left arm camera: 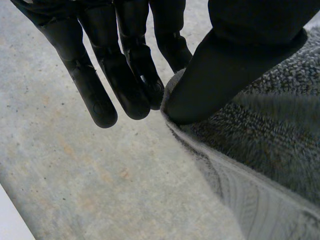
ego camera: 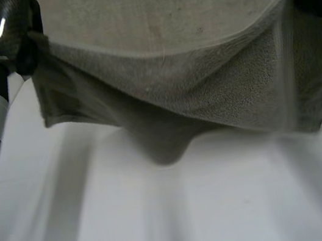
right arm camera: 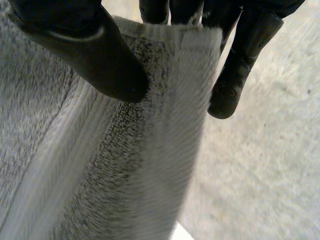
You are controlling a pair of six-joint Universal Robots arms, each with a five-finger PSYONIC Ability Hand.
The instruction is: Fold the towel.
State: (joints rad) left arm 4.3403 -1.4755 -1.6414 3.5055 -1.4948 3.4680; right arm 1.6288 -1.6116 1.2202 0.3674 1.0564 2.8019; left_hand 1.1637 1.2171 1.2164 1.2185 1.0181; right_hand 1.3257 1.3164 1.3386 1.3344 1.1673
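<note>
Sagging towel [ego camera: 205, 88] pinched by left hand [left arm camera: 235, 60], right hand [right arm camera: 85, 50]; right fingers [right arm camera: 235, 75] partly cloth-hidden.

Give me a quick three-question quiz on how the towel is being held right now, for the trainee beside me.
1. True or false: the towel lies flat and spread out on the white table.
2. How do the left hand and the right hand each hold the towel? A) thumb pinching it against the fingers B) open palm underneath C) not touching it
3. Fill in: strung between the two hands, the towel's upper edge ___ in the middle.
Key: 1 false; 2 A; 3 sags.
</note>
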